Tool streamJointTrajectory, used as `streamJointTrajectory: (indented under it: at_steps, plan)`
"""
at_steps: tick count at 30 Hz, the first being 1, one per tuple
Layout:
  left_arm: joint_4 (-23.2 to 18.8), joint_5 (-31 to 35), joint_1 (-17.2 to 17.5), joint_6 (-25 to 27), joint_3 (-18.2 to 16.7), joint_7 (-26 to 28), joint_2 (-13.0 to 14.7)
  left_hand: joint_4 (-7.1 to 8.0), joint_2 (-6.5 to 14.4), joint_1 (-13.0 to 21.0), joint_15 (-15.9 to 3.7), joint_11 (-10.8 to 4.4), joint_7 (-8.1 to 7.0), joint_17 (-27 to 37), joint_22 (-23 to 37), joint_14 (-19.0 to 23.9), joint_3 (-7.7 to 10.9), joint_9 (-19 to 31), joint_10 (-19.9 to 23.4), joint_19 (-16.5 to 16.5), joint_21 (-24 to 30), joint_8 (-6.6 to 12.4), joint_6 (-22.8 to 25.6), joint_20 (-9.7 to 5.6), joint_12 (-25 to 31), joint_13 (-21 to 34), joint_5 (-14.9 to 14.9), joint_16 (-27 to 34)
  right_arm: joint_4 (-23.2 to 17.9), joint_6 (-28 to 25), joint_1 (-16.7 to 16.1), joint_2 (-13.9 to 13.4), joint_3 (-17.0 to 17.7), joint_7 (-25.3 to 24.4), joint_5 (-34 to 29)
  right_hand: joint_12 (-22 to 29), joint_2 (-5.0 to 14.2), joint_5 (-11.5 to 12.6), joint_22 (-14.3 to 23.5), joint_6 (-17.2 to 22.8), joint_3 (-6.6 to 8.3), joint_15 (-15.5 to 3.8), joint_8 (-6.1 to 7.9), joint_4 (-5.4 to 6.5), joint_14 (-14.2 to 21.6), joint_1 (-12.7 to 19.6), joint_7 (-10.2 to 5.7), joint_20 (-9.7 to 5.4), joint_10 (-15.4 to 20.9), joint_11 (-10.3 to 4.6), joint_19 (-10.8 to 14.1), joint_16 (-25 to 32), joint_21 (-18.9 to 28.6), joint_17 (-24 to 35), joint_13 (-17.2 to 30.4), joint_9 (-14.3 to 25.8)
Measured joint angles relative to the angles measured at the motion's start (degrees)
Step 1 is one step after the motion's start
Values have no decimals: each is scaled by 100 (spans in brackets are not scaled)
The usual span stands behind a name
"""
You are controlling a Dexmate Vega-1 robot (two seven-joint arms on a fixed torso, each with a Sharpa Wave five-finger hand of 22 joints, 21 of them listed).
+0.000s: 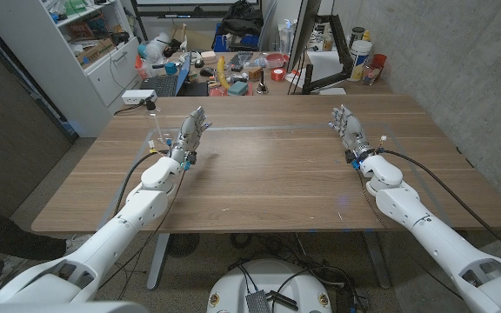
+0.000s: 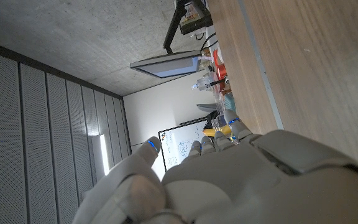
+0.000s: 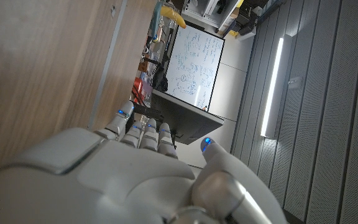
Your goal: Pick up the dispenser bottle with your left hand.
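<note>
On the wooden table [image 1: 268, 174], near its far left corner, stands the dispenser bottle [image 1: 156, 126]. It is just beside the left hand [image 1: 191, 132], on the hand's outer side, not touching it. The bottle is see-through & thin, so it is hard to pick out. A small dark pump tip shows at its top, w/ a white box [image 1: 137, 96] close behind it.

Left hand holds nothing; its fingers are apart and reach away from the robot. Right hand [image 1: 348, 129] is the same on the other side of the table: fingers apart, nothing in it, well apart from the bottle.

Step now, I think: get the left hand to the bottle. Task has hardly begun. To do it well, slide the hand out sideways toward the bottle, palm facing it, fingers kept wide, then close round the body, not the pump neck. Go slow. A tall thin bottle likely tips w/ a small bump, and it stands near the table edge.

Bottle looks like smooth clear plastic, round & prob. slippy, so a snug wrap is best. Table top is flat brown wood w/ long grain lines [image 2: 316, 74]. Both hands have smooth pale grey shells, rounded on the back [image 2: 241, 180] [image 3: 123, 180].
</note>
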Motion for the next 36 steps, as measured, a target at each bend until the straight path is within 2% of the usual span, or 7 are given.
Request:
streamJointTrajectory:
  at_steps: [8,11,20,31,33,36]
  plan:
    - [-34,291,87,132,-286,-124,-216,-29,0,0,32,0,-32,-5,-3,-32,38,26,0,0,0,0,-29,0,0,0,0,0,1,-119,-68,228,288,158,-238,0,0,0,0,0,0,1,0,0,1,0,0,0,0,0,0,0,9,-1,0,4]
    - [-46,352,105,143,-340,-135,-254,-111,30,89,19,-23,-109,-37,-17,-19,115,26,-23,0,0,40,-34,0,0,0,0,0,2,-142,-79,260,333,189,-285,0,0,0,0,0,0,1,0,0,1,0,0,0,0,0,0,0,9,-1,-1,4]
    - [-153,914,233,118,-609,-69,-473,-497,165,477,10,-81,-249,-115,-16,-9,225,26,-39,1,0,69,-32,0,-1,0,0,0,3,-234,-163,473,622,363,-509,0,-1,0,-1,-1,0,1,0,0,1,-1,0,0,-1,0,1,0,9,-1,-1,4]
    - [-422,1563,419,64,-797,407,-638,-1066,42,1074,25,-93,-449,-117,-16,-25,360,25,-6,1,28,202,-25,0,65,-1,-29,55,-23,-291,-239,599,816,473,-646,0,-1,-1,-1,-1,-1,1,0,-1,2,-1,0,0,-1,0,1,0,-24,-2,-2,3]
    - [-516,1732,475,93,-834,598,-681,-1122,22,1139,32,-90,-494,-107,-16,-31,382,25,120,-22,28,239,25,22,105,-1,-28,60,-33,-299,-257,624,851,494,-672,0,-1,-1,-2,-1,-1,1,0,-1,2,-1,0,0,-1,0,1,0,-24,-2,-2,3]
    - [-608,1884,526,140,-877,763,-727,-1174,46,1206,32,-113,-470,-106,-16,-31,404,25,200,-30,67,239,113,31,105,-1,-50,60,-43,-306,-270,647,883,514,-696,0,-1,-1,-2,-1,-1,1,0,-1,2,-1,0,0,-1,0,1,0,-24,-2,-2,3]
